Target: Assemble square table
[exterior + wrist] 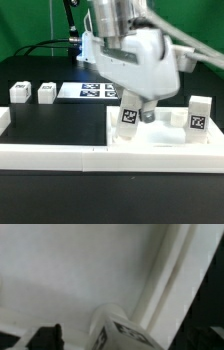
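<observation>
The square tabletop [160,133], a white tray with a raised rim, lies at the exterior view's right. My gripper [138,113] is low over it, with a tagged white leg [129,113] standing slightly tilted between the fingers. In the wrist view the leg [122,331] rises over the tray floor [70,274]. A gap shows between it and the dark finger [45,338], so the jaws look open. A second leg [198,114] stands on the tray's right side. Two more legs [20,93] [46,92] lie at the left.
The marker board [92,91] lies flat behind the gripper. The long low white border wall [60,155] runs along the front, with a short white piece [3,120] at the far left. In the wrist view the tray's rim [170,286] borders the black table [212,291].
</observation>
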Controlling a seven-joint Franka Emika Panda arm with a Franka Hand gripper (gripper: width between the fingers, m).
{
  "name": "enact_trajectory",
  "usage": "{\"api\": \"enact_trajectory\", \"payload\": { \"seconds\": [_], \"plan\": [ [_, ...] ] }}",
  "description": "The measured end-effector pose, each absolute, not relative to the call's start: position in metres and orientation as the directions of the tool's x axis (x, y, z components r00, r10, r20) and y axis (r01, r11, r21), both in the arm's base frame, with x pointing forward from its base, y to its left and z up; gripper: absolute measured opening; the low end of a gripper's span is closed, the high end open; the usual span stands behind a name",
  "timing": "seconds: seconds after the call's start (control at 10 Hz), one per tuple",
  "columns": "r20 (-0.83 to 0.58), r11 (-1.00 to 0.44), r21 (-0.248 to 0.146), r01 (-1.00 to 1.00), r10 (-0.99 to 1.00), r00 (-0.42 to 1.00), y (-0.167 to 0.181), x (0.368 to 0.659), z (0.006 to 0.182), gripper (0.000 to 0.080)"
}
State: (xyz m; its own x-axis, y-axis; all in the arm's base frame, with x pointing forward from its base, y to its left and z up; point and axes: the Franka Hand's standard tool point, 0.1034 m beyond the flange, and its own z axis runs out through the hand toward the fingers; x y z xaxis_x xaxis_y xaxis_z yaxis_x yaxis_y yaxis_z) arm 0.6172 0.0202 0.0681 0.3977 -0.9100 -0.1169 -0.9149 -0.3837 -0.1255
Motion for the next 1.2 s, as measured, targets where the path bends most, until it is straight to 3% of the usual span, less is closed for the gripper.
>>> {"api": "enact_trajectory", "payload": {
  "seconds": [0.1, 0.4, 0.7, 0.9, 1.0, 1.2],
  "plan": [
    [-0.117, -0.393, -0.122, -0.912, -0.906, 0.406, 0.019, 0.616, 0.064, 0.0643],
    [-0.084, -0.597, -0.142, -0.789, -0.787, 0.611, 0.018, 0.615, 0.063, 0.0649],
    [0.041, -0.954, -0.081, -0.29, -0.294, 0.955, 0.008, 0.624, 0.075, 0.0649],
    [0.059, -0.996, -0.063, -0.067, -0.071, 0.996, 0.008, 0.623, 0.074, 0.0649],
    [0.057, -0.992, -0.068, -0.103, -0.106, 0.993, 0.008, 0.623, 0.073, 0.0649],
    [0.056, -0.992, -0.068, -0.103, -0.106, 0.993, 0.008, 0.623, 0.073, 0.0402]
  ]
}}
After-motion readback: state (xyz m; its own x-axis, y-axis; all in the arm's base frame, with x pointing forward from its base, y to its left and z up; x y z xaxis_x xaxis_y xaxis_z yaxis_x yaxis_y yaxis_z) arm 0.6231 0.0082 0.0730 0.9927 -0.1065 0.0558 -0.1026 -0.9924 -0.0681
